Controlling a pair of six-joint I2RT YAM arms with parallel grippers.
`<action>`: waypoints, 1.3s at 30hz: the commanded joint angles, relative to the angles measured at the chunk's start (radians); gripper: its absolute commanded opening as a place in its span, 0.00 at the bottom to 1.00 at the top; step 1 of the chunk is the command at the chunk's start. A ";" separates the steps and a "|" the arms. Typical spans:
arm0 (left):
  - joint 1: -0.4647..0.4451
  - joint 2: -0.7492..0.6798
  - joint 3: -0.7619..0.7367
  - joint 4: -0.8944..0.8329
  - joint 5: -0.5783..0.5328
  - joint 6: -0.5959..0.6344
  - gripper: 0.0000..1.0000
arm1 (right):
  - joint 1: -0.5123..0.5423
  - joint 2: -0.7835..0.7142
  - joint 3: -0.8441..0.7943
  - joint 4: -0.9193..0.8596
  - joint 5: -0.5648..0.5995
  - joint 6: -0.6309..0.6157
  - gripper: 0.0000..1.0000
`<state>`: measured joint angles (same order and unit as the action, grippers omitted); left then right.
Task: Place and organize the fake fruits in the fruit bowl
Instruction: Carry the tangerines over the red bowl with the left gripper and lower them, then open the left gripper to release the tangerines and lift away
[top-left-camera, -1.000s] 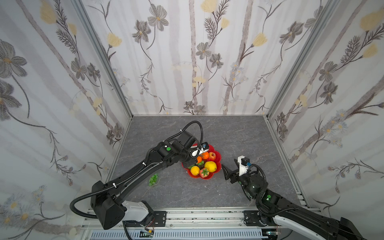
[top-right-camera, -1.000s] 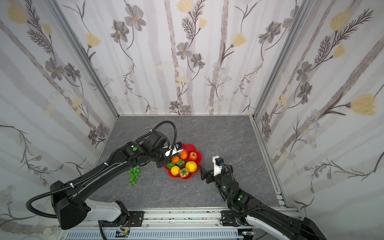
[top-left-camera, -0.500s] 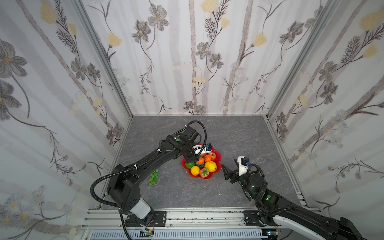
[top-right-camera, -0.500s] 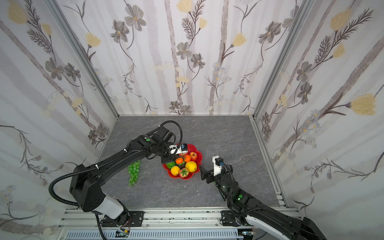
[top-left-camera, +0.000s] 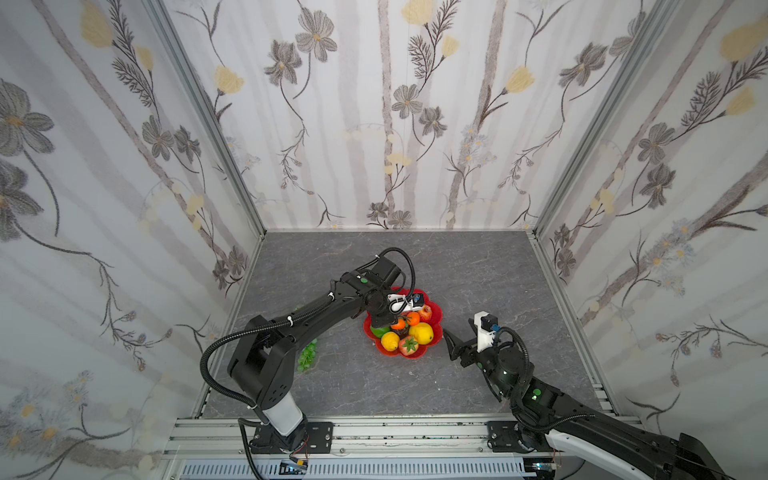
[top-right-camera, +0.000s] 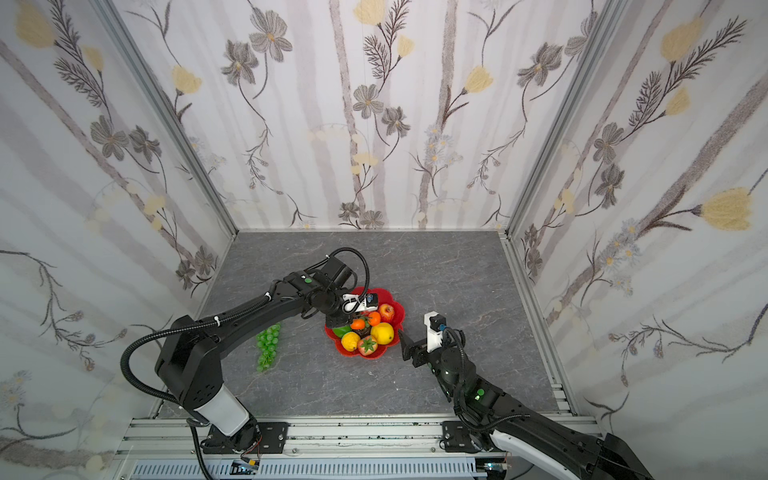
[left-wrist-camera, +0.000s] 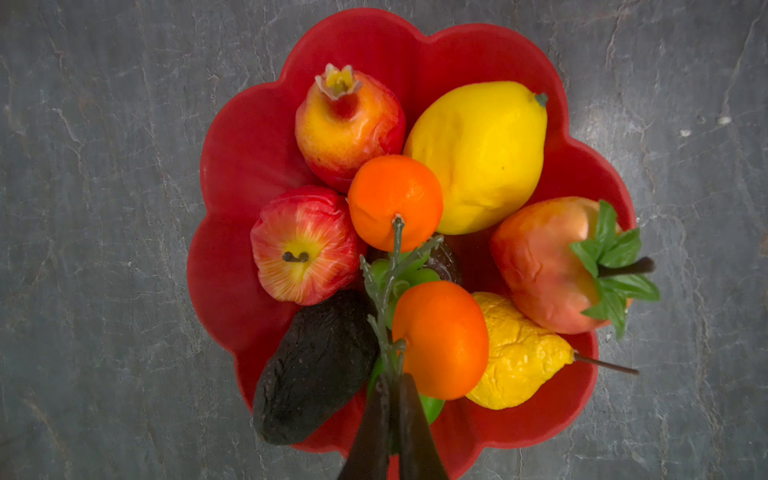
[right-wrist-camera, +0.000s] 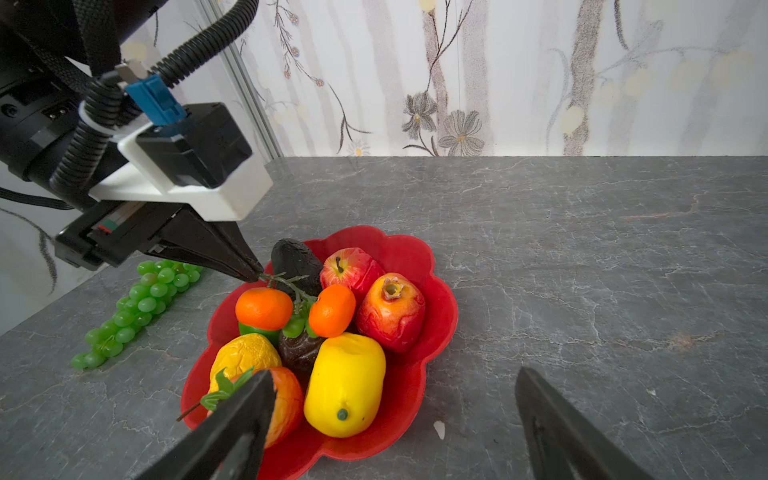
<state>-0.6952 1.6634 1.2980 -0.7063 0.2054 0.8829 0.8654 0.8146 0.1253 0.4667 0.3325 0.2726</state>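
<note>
The red flower-shaped fruit bowl (left-wrist-camera: 249, 158) holds a lemon (left-wrist-camera: 478, 153), an apple (left-wrist-camera: 301, 257), a dark avocado (left-wrist-camera: 316, 365), a pear (left-wrist-camera: 519, 361) and other red fruits. Two tangerines (left-wrist-camera: 395, 201) joined by a green stem (left-wrist-camera: 388, 291) lie on top of the pile. My left gripper (left-wrist-camera: 392, 380) hangs over the bowl (top-left-camera: 434, 311), shut on the end of that stem. The green grape bunch (top-right-camera: 268, 345) lies on the table left of the bowl. My right gripper (right-wrist-camera: 395, 374) stands open just right of the bowl, holding nothing.
The grey stone-look tabletop (top-left-camera: 478, 270) is walled by flowered panels on three sides. An aluminium rail (top-left-camera: 374, 432) runs along the front edge. The left arm (top-left-camera: 316, 311) stretches over the table above the grapes.
My left arm has folded in and its gripper has come lower over the bowl with the tangerine pair, which now rests on the pile. The right arm has not moved.
</note>
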 joint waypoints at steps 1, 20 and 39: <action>-0.004 0.006 -0.003 0.007 -0.009 0.018 0.14 | 0.001 0.001 0.004 0.015 0.011 0.003 0.90; -0.015 -0.075 -0.009 0.023 0.024 -0.047 0.46 | 0.000 0.009 0.005 0.021 0.011 0.005 0.91; 0.093 -0.470 -0.270 0.298 -0.326 -0.857 0.68 | -0.002 0.013 0.012 -0.001 -0.014 0.075 0.92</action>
<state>-0.6319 1.2510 1.0592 -0.4419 0.0559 0.2955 0.8639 0.8196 0.1257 0.4587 0.3210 0.3080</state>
